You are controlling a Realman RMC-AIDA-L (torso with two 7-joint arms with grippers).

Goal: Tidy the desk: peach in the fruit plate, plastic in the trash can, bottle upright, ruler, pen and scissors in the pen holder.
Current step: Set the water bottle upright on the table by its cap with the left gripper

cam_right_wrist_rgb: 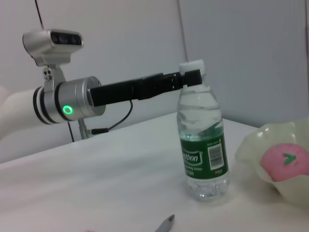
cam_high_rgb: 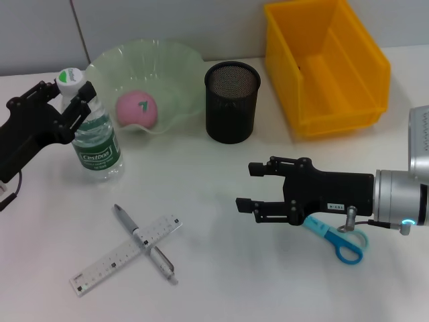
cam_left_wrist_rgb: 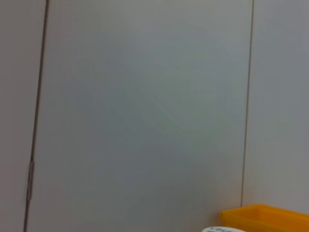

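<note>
While the bottle (cam_high_rgb: 94, 137) stands upright on the white table (cam_high_rgb: 234, 201), the left gripper (cam_high_rgb: 67, 100) sits at its neck, one finger on either side just under the white cap (cam_high_rgb: 69, 78); the fingers look close around the neck, but whether they actually clamp it cannot be told. From the right wrist view the same black fingers (cam_right_wrist_rgb: 190, 77) reach the bottle top from the side. Just beside the bottle, the pale green fruit plate (cam_high_rgb: 171, 64) holds the pink peach (cam_high_rgb: 137, 109). Next to it stands the black mesh pen holder (cam_high_rgb: 232, 100), and beyond that the yellow bin (cam_high_rgb: 335, 67). The right gripper (cam_high_rgb: 251, 186) hovers over the table with its jaws spread wide and nothing between them. Partly under its body lie the blue-handled scissors (cam_high_rgb: 338, 240). Nearer the front edge, the clear ruler (cam_high_rgb: 124, 255) and the grey pen (cam_high_rgb: 144, 243) lie crossed over each other, well apart from the pen holder
</note>
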